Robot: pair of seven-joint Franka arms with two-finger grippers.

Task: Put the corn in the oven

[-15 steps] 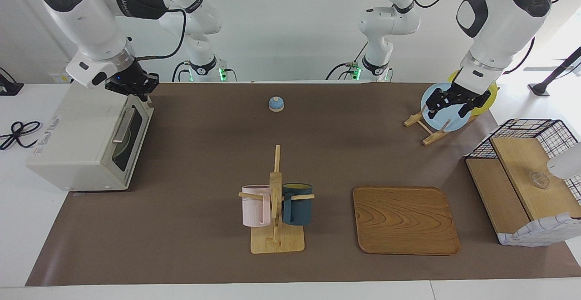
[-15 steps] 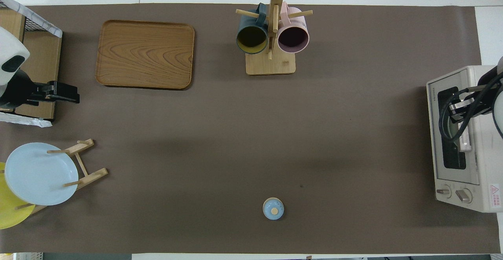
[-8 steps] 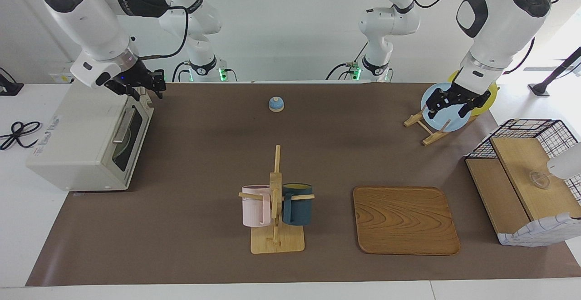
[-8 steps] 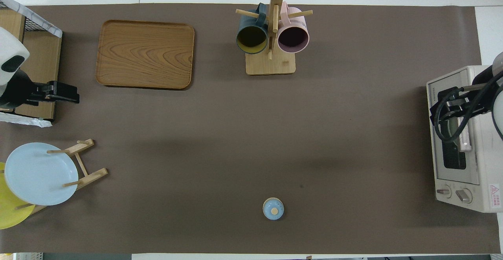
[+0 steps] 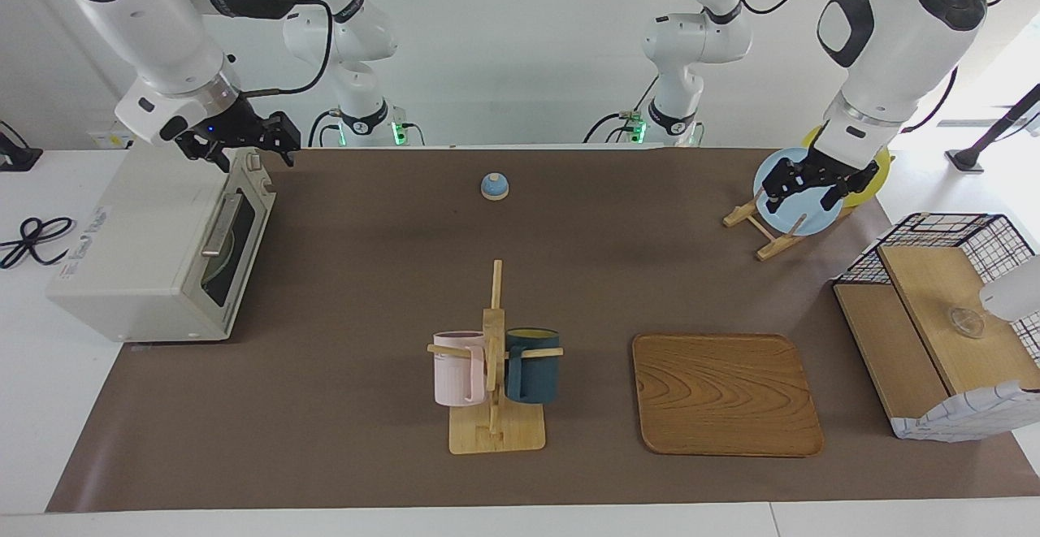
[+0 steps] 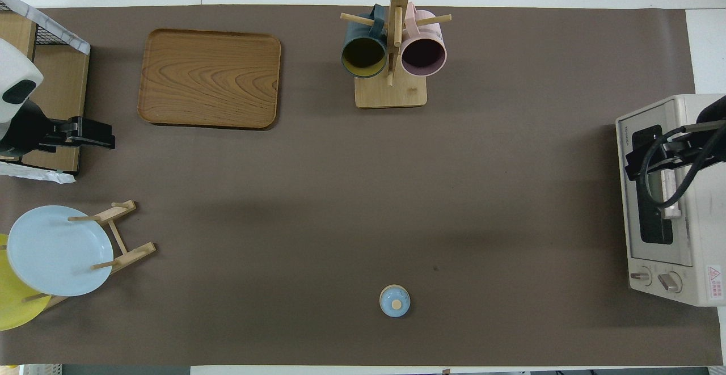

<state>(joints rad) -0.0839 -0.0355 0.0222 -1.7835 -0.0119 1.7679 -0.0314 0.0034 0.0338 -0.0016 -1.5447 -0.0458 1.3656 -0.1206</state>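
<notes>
Facing view, L to R: 1 oven (image 5: 154, 244) at mid-left, door shut; corn not visible anywhere. Right gripper (image 5: 244, 143) hung just over oven's top corner, fingers apart, holding nothing. 1 blue bell (image 5: 494, 186) upper centre; 1 rack w/ 2 mugs (image 5: 494, 366) lower centre; 1 wooden tray (image 5: 725, 395); 2 plates (image 5: 792, 196) on stand upper right, left gripper (image 5: 812, 184) in front of them, fingers spread, empty; 1 basket box (image 5: 942, 334) at right edge.

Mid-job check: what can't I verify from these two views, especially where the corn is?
- Yellow corn cob: seen in neither view; the shut dark glass door of the off-white toaster oven hides the inside.
- Right tool: overhead, cut by the edge and crossed by its cable.
- Round yellow plate: facing, covered by the light blue plate and left arm; overhead, cut by the edge.
</notes>
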